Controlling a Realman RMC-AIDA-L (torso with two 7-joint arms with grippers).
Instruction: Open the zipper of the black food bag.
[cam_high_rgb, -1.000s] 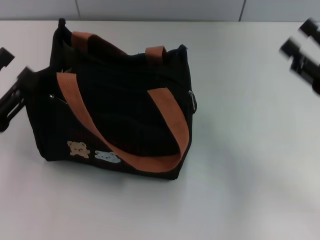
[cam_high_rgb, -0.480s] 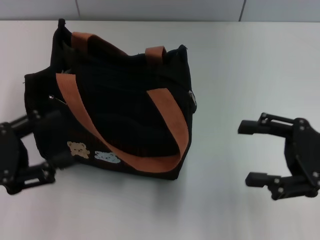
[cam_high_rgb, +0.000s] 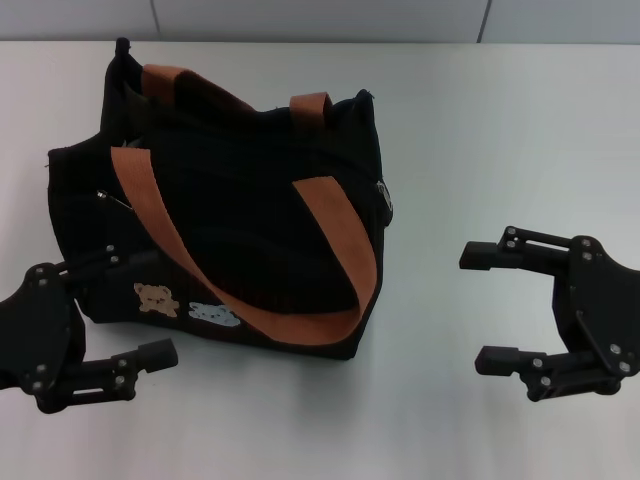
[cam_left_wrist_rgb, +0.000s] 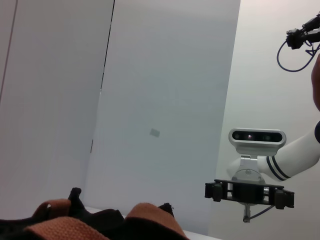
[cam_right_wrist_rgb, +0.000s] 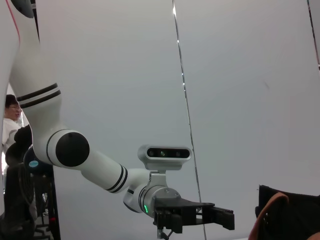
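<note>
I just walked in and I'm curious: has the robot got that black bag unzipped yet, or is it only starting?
Only starting, it seems. The black bag stands on the table and neither tool touches it. The left tool is open beside the bag's near corner; the right tool is open, well off to the side. Taking hold of the silver pull and unzipping are left.

A white table (cam_high_rgb: 480, 130) carries only the black food bag (cam_high_rgb: 250, 200)

Boxy black fabric food bag (cam_high_rgb: 225, 210) with wide orange-brown straps, bear patches low on the front, standing upright toward ten o'clock on the table, top-seam black zipper (cam_high_rgb: 250, 150) with silver pull (cam_high_rgb: 382, 193) at its three o'clock end
</note>
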